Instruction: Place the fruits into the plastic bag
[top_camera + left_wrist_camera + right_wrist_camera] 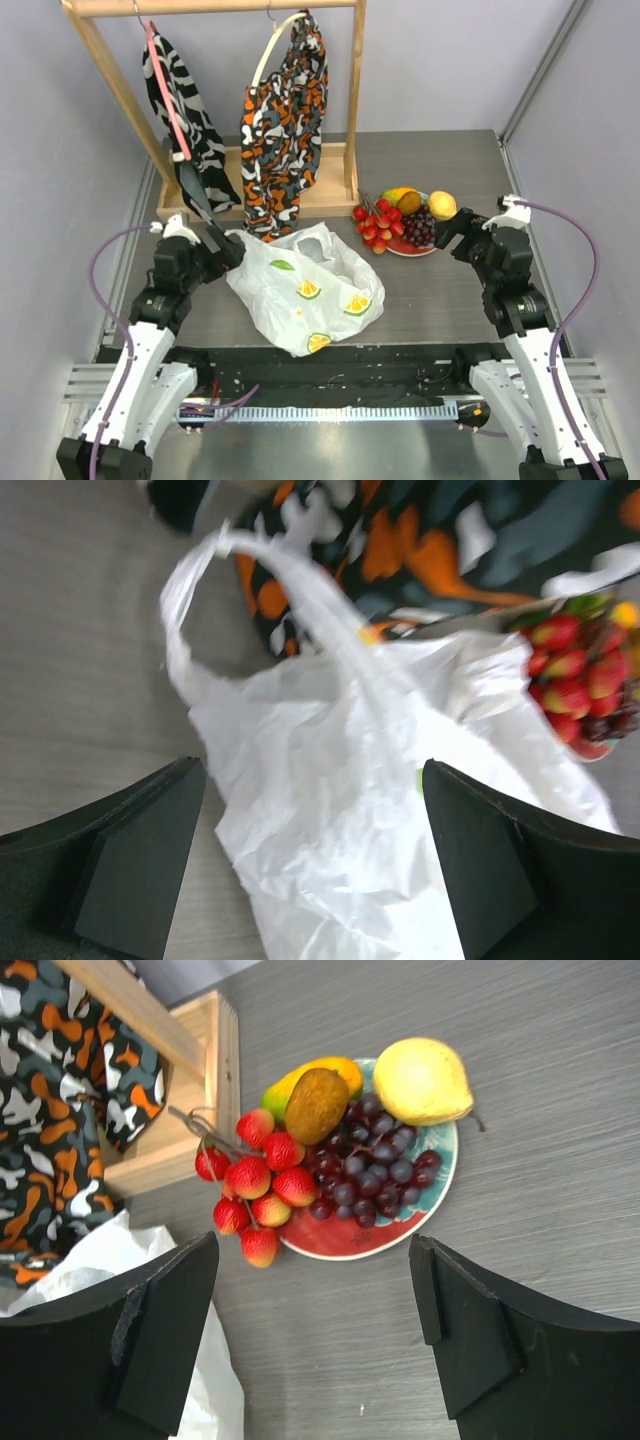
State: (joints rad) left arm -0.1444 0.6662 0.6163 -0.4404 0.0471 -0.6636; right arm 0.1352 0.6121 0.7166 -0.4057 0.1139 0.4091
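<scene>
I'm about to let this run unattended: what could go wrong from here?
1. The plastic bag lies crumpled with no open mouth showing, and the open left tool grips nothing; dropped fruit may land on top and roll off.
2. The red berries overhang the plate rim beside the grape bunch; the open right tool could drag both or shift the plate.

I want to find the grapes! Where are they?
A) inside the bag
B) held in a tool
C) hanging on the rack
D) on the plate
D: the grapes lie on the plate, which sits apart from the bag.
</scene>
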